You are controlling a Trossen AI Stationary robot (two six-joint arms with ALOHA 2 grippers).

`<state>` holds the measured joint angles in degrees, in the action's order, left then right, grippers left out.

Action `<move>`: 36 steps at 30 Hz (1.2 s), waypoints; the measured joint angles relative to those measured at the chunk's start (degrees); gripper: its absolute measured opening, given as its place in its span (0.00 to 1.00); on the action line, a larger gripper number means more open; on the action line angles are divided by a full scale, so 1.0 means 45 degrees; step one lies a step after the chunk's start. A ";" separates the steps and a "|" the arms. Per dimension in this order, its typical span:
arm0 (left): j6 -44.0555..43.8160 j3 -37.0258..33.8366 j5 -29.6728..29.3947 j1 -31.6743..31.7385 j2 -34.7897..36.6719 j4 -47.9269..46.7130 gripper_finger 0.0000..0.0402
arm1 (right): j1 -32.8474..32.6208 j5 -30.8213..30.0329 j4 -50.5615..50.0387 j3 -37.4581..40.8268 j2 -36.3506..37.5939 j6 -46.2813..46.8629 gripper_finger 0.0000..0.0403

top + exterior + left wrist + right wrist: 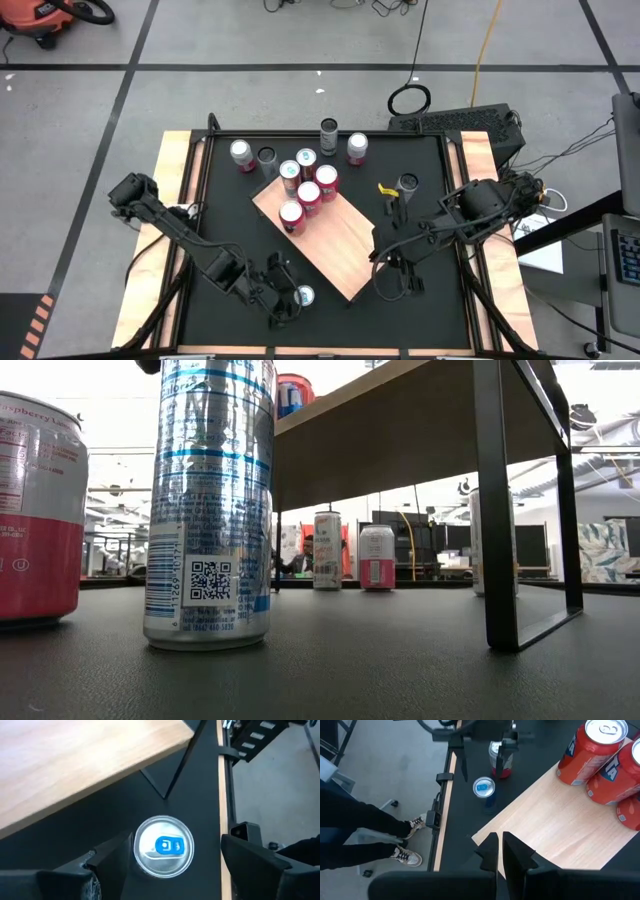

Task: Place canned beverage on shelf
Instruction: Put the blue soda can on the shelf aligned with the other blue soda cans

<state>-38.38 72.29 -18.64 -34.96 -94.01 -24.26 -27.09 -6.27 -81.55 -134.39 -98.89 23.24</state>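
Observation:
A silver can with a blue tab [164, 846] stands upright on the black table [230, 230], near its front edge, just off the near corner of the shelf [330, 240]. My left gripper [170, 857] is open and hangs over the can, one finger on each side of its top, touching nothing. The same can shows in the high view [305, 295] and the low view [210, 500]. Several red and pink cans [309, 195] stand on the far end of the pale wooden shelf. My right gripper [501, 845] is shut and empty, raised over the shelf's near right edge.
More cans [241, 155] [357, 148] [408, 183] stand on the table behind the shelf, and a pink one [35, 510] close to the silver can. A small yellow thing [385, 188] lies right of the shelf. The shelf's black legs [497, 510] stand nearby. A person's legs [380, 835] are beside the table.

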 joint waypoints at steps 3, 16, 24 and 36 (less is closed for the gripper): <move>0.0268 -0.0010 0.0118 0.0020 -0.0108 -0.0086 0.76 | 0.0000 0.0002 0.0065 0.0000 0.0000 -0.0027 0.01; 0.0310 -0.0010 0.0050 0.0025 -0.0297 -0.0100 0.76 | 0.0005 -0.0006 0.0070 0.0000 0.0000 -0.0129 0.01; 0.0281 0.0008 0.0102 0.0100 -0.0579 0.0056 0.76 | 0.0005 -0.0008 0.0093 0.0000 -0.0005 -0.0129 0.01; 0.0285 -0.0009 -0.0013 0.0170 -0.1277 0.0104 0.76 | 0.0005 -0.0003 0.0482 0.0000 -0.0005 -0.0323 0.01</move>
<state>-37.10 72.25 -18.70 -34.20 -99.76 -23.80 -27.07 -6.28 -79.38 -134.39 -98.91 21.78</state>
